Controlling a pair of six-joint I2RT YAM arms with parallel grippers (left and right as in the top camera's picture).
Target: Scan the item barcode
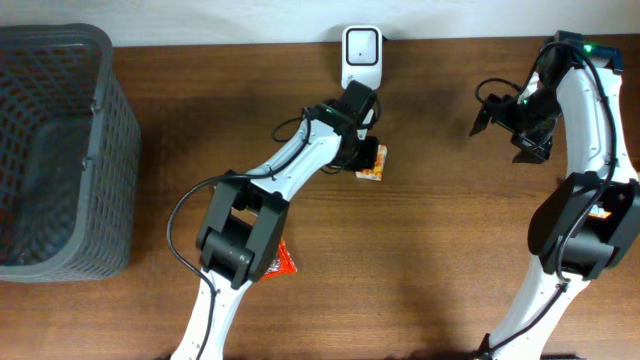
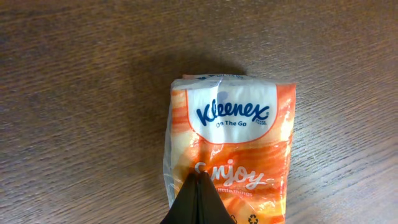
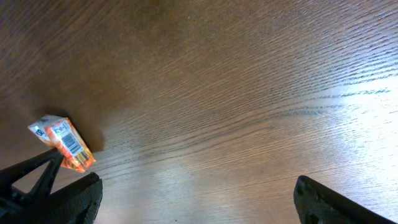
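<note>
The left pincer (image 2: 199, 190) is clamping shut on the Kleenex pack (image 2: 233, 137), holding it at upper centre of the overhead frame, just below the scanner (image 1: 361, 50). The right pincer (image 3: 198, 200) is hanging fully open and empty at upper right. The presenting step is judged to be under way, and the next move is calling for the barcode face to be turned toward the scanner.

The orange tissue pack (image 2: 230, 149) reads "Kleenex", "On The Go" and "Enjoy".
</note>
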